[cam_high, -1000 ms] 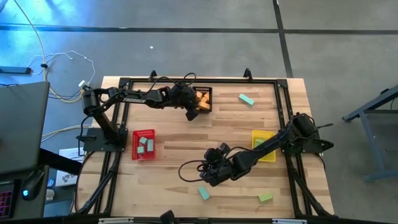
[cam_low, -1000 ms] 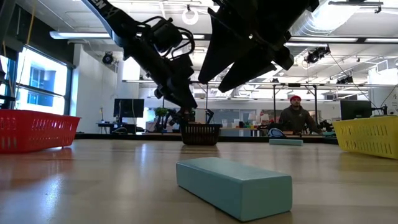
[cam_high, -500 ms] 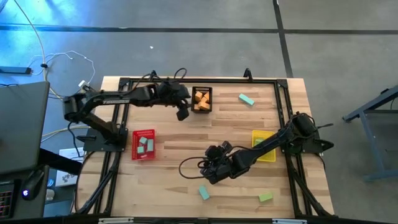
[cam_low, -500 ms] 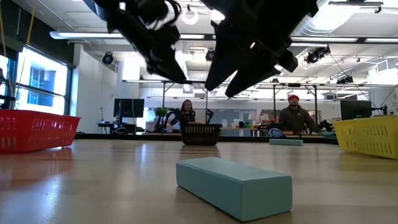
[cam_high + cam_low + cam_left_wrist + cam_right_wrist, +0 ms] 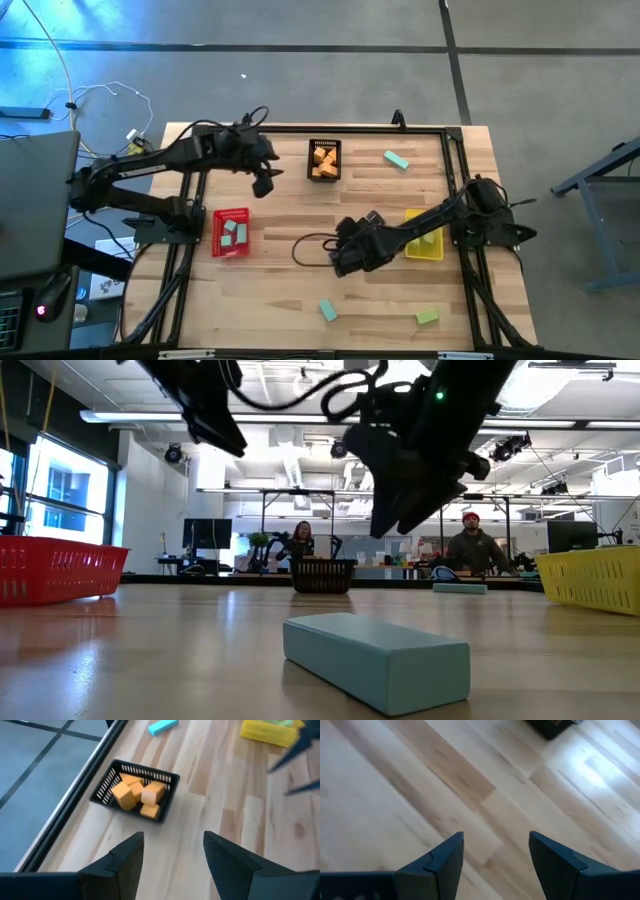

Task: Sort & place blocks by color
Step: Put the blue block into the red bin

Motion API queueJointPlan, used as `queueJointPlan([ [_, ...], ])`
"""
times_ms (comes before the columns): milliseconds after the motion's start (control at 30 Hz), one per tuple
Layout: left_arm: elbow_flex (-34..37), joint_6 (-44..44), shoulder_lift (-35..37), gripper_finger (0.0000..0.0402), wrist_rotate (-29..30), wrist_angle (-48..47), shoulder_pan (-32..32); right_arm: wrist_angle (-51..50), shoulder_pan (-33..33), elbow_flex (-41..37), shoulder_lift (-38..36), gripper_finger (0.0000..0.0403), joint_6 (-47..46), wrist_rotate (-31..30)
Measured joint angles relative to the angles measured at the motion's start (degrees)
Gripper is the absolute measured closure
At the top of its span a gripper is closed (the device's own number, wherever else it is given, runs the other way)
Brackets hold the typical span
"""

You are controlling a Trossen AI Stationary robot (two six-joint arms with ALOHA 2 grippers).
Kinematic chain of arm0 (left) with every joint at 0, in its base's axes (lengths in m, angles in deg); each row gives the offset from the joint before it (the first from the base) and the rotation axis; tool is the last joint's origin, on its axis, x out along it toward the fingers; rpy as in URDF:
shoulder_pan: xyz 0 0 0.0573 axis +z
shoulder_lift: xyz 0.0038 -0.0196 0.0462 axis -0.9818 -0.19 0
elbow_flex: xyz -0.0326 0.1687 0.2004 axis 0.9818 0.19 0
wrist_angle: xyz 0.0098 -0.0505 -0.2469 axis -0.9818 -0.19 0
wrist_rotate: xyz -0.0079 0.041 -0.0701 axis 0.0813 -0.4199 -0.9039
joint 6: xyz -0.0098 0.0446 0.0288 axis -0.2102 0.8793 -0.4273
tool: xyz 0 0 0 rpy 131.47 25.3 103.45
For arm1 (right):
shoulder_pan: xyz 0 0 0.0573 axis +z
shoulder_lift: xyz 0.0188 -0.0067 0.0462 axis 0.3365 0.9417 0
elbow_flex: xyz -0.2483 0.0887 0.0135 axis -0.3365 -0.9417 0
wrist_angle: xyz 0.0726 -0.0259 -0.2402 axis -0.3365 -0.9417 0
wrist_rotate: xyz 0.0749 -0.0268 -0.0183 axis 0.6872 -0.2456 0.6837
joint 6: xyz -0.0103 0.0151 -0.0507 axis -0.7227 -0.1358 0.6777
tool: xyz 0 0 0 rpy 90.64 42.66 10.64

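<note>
Left claw (image 5: 263,184) spread apart and empty, hanging above bare tabletop (image 5: 290,215) in the upper left of the high view, just left of the black basket (image 5: 325,160); its two fingers (image 5: 127,857) seen parted in the left wrist view, with nothing between them. Right claw (image 5: 342,258) likewise wide and empty, poised over bare wood near the centre of the high view, left of the yellow basket (image 5: 424,234); only wood grain visible between its fingers (image 5: 445,857) in the right wrist view. Three baskets in all: black at upper centre, red (image 5: 231,232) at left, yellow at right. Orange blocks (image 5: 323,160) heaped in the black basket, about five countable in the left wrist view (image 5: 135,795). Three pale mint blocks (image 5: 235,232) inside the red basket. Three blocks loose on the tabletop: one teal bar (image 5: 396,159) at upper right, one teal block (image 5: 327,310) at lower centre, filling the foreground of the low view (image 5: 376,658), and one light green block (image 5: 427,317) at lower right. Contents of the yellow basket too hidden by the right arm to count. Two people (image 5: 301,543) seated in the room beyond the tabletop in the low view.
</note>
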Motion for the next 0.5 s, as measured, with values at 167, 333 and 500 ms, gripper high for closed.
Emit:
queueJointPlan([
  [167, 0.0, -2.1, 2.1, 0.0209, 0.0, -4.4, -1.8, -3.5, -3.1, 0.0, 0.0, 0.0192, 1.7, 3.9],
  [333, 0.0, -3.1, 2.5, 0.0209, 0.0, -8.3, -4.4, -7.2, -6.6, 0.0, 0.0, 0.0192, 5.8, 6.6],
  [500, 0.0, -4.1, 2.5, 0.0209, 0.0, -11.0, -7.4, -11.9, -9.8, 0.0, 0.0, 0.0192, 8.6, 7.0],
])
